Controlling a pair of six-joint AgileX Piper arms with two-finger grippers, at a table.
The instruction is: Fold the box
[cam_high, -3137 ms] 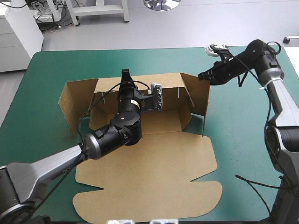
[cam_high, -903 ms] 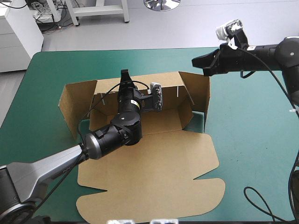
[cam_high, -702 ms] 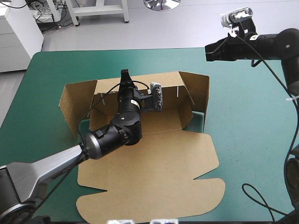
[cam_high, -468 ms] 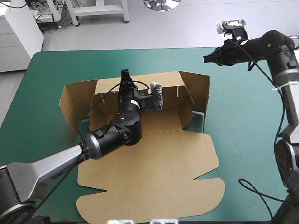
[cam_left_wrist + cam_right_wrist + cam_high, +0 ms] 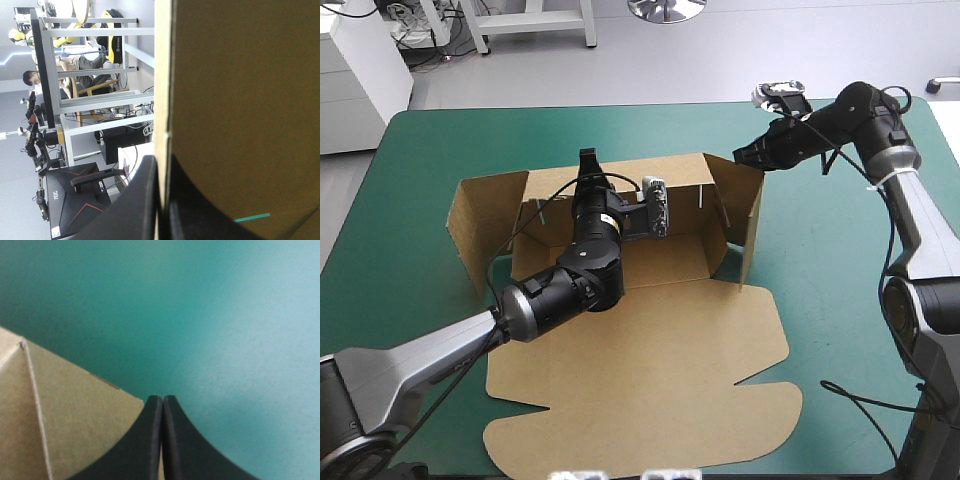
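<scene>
The right gripper point(image 5: 740, 157), back down and closed empty, nudged the box's point(image 5: 650, 370) flap point(image 5: 750, 215) inward; the left gripper point(image 5: 588, 158) clamped the back wall point(image 5: 685, 195)

Open teal-green cover point(image 5: 840, 280) runs down the right of the frame and across the top beyond the box point(image 5: 670, 255); a narrower strip lies free at the left. Centre blocked: rear wall point(image 5: 680, 172) and both side walls raised, left arm point(image 5: 470, 340) lying diagonally over the tray floor from lower left, left gripper point(image 5: 588, 160) clamped on the rear wall's rim. Right gripper point(image 5: 738, 157), fingers pressed together, sits at the right wall's upper corner with its arm spanning the upper right; flat lid point(image 5: 650, 370) fills lower centre.
</scene>
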